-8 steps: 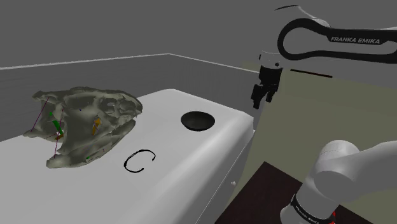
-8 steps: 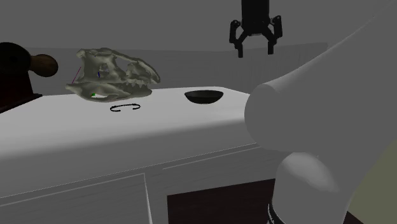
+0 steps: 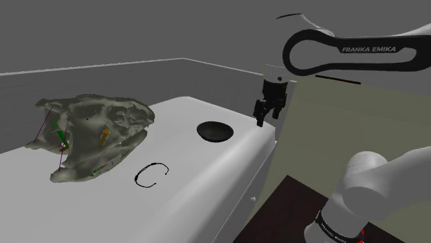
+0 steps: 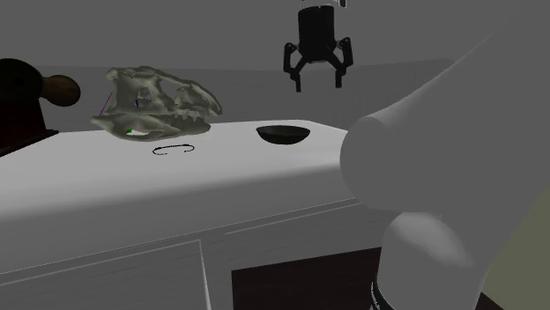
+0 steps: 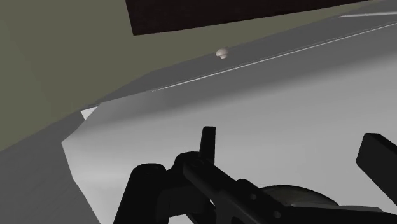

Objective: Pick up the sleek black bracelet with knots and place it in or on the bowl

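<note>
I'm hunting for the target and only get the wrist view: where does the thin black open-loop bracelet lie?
Observer: The thin black bracelet lies flat on the white counter, just in front of the grey-green animal skull.
Operator: And the bowl?
Observer: The shallow black bowl stands on the same counter, apart from the bracelet, roughly between it and the black gripper.
Operator: Am I low over it?
Observer: No. In the second exterior view the gripper hangs in the air well above the bowl's rim, touching nothing.
</note>
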Robot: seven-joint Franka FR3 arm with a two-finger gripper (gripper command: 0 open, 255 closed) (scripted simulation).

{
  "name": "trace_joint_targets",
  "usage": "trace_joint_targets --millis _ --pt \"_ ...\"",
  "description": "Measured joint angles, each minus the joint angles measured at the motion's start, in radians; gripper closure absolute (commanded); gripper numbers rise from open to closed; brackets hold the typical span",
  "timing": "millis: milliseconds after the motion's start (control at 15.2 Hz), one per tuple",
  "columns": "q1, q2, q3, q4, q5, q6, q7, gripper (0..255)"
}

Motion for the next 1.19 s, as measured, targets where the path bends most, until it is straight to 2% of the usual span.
trace_joint_targets --millis 660,1188 --pt "0.05 0.226 0.174 0.082 0.089 0.148 0.222 0" --pt "0.068 0.484 0.302 0.254 0.07 0.236 0.408 0"
